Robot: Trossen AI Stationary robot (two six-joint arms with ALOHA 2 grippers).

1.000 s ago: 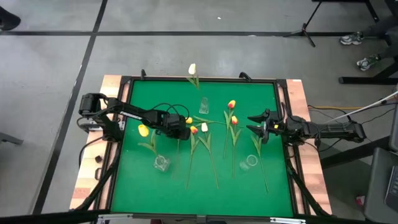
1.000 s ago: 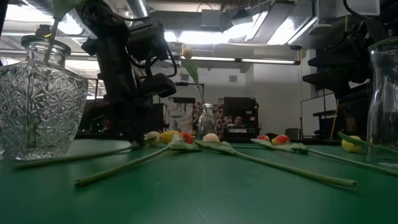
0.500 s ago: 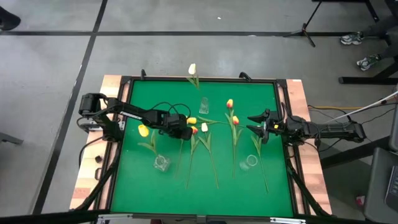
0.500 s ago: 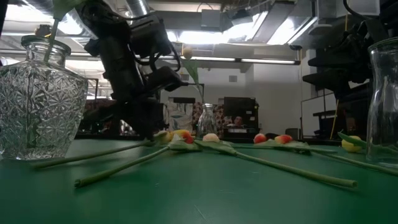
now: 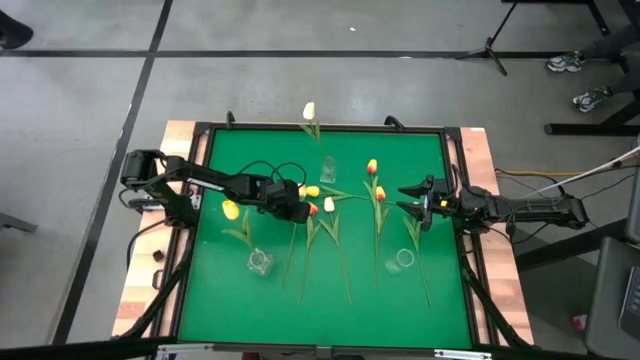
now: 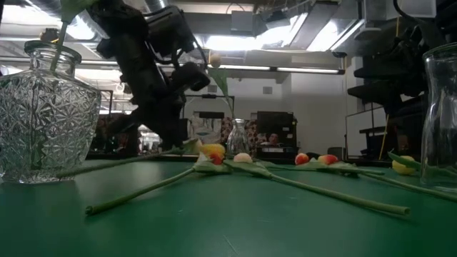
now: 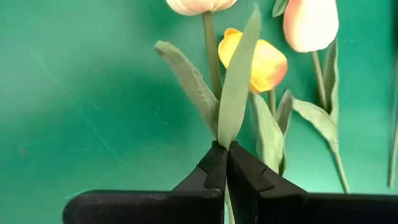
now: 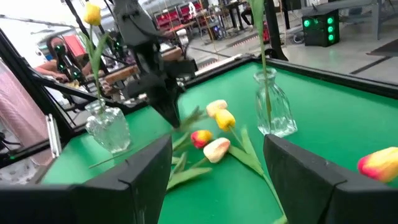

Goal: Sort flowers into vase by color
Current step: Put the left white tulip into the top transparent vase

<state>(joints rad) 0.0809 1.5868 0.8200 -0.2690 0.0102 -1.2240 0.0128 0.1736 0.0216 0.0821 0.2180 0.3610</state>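
Observation:
Several tulips lie on the green table (image 5: 230, 300) with their stems fanned toward the near edge. My left gripper (image 5: 298, 210) is shut on one with a white head (image 5: 309, 191), left of centre. An orange-red head (image 5: 312, 208) and a white head (image 5: 329, 205) lie beside it. A near-left vase (image 5: 260, 262) holds a yellow tulip (image 5: 231, 209). A far vase (image 5: 327, 168) holds a white tulip (image 5: 309, 110). A third vase (image 5: 400, 260) stands near right. My right gripper (image 5: 412, 200) waits open at the right edge. My left gripper pinches the white tulip's stem (image 7: 222, 144) between its two fingertips, where the two leaves (image 7: 235, 87) branch off, a little below the head. The fingers slant down from the table's left. The head end (image 6: 213, 150) is lifted; the stem's tail (image 6: 71, 172) lies on the table.
Two orange-red tulips (image 5: 378, 192) lie right of centre, and another stem (image 5: 420, 260) runs toward the near right. The cut-glass vase (image 6: 46, 121) stands close to the held stem's tail. A wooden border (image 5: 140, 290) frames the table.
My left gripper has tipped upward and raised the white tulip's head end off the table. The stem now slants up from its tail, which has stayed on the table near the left vase. The other tulips lie about as before.

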